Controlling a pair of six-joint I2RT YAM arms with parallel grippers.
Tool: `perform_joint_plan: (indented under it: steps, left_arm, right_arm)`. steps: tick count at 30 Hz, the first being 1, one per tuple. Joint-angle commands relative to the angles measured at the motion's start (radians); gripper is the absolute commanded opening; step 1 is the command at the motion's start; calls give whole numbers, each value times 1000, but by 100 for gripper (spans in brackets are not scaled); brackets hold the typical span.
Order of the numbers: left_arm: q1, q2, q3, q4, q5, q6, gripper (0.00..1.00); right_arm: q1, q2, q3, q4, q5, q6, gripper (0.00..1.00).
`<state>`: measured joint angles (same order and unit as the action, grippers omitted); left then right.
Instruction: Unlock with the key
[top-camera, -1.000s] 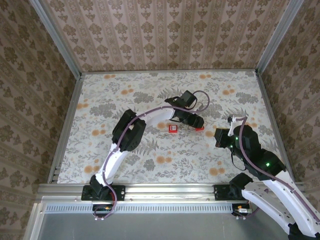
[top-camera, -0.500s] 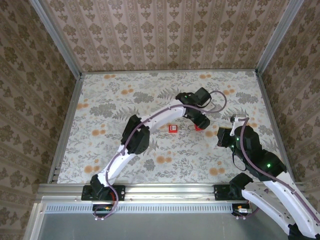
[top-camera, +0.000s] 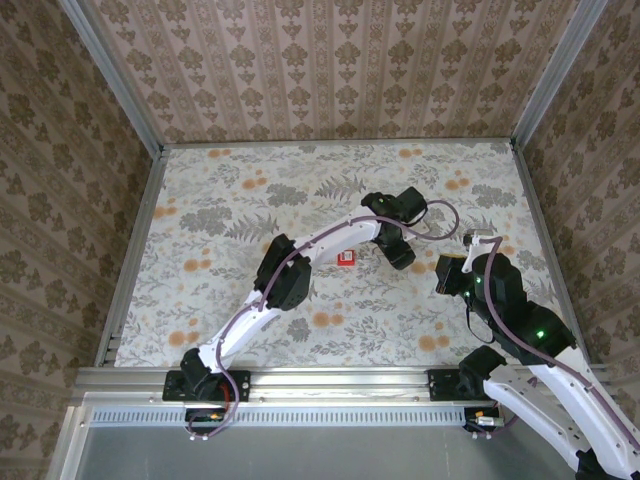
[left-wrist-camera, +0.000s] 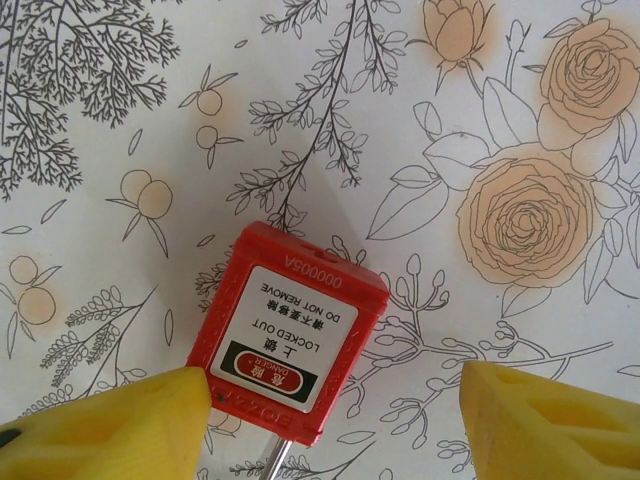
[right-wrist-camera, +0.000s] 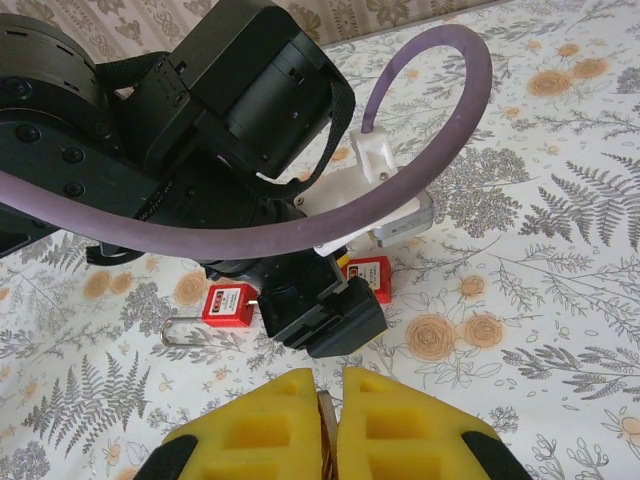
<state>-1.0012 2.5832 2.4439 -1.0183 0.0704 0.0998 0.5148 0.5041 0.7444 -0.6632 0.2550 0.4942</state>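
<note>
Left arm (top-camera: 330, 237) extended, floral table (top-camera: 230, 200), wallpapered walls (top-camera: 330, 60)

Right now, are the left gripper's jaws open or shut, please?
Open: on the left gripper the jaws stand wide apart, flanking the red padlock.

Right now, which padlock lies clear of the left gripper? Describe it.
On the floral table, look just left of the left gripper, beside its white forearm. The red padlock there shows its silver shackle; the other red padlock is half hidden under the gripper.
</note>
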Motion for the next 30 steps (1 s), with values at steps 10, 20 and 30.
perform_joint_plan:
  steps: [10,20,30]
  left_arm:
    - [23,-51,-64,42,7,8,68]
    - [37,-127,-164,152,50,-11,68]
    - [83,-123,-178,199,96,-31,69]
  right_arm:
    - [-6,-1,12,-20,0,-13,0]
    - [-9,0,12,-23,3,-17,0]
    - [-12,0,7,-23,-5,-17,0]
